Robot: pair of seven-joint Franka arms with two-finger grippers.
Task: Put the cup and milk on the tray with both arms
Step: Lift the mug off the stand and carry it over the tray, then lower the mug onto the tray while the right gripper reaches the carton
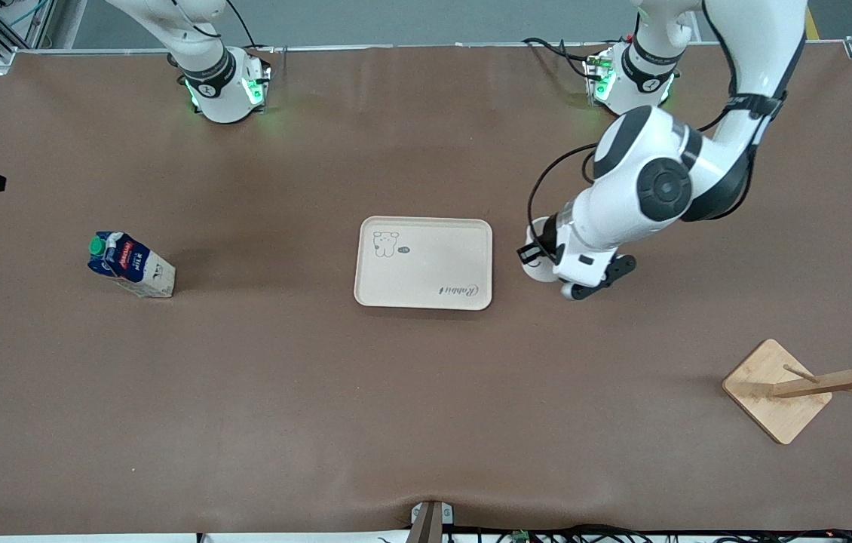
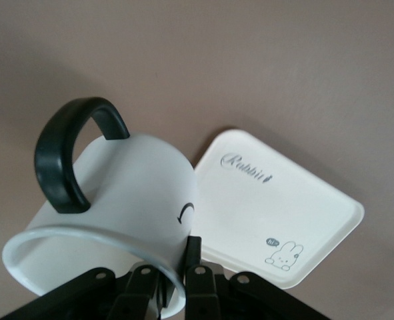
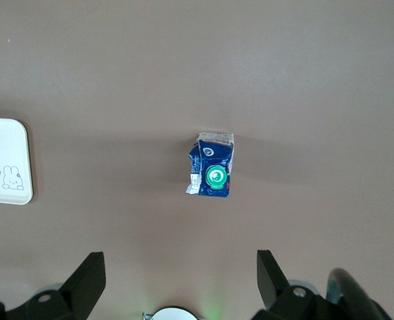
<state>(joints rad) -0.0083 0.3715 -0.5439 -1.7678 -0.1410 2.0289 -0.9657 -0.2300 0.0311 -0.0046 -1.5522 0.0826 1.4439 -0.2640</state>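
— Both jaws, how do they stand?

— Left gripper (image 2: 173, 293) is clamped on the cup's (image 2: 117, 207) rim, holding it in the air just beside the tray (image 1: 426, 290), toward the left arm's end of the table (image 1: 426, 422). Right gripper (image 3: 180, 283) hangs spread wide, grasping nothing, off to the side of the milk (image 3: 211, 173).

— And the milk?

— Upright on the table, well apart from the tray, toward the right arm's end.
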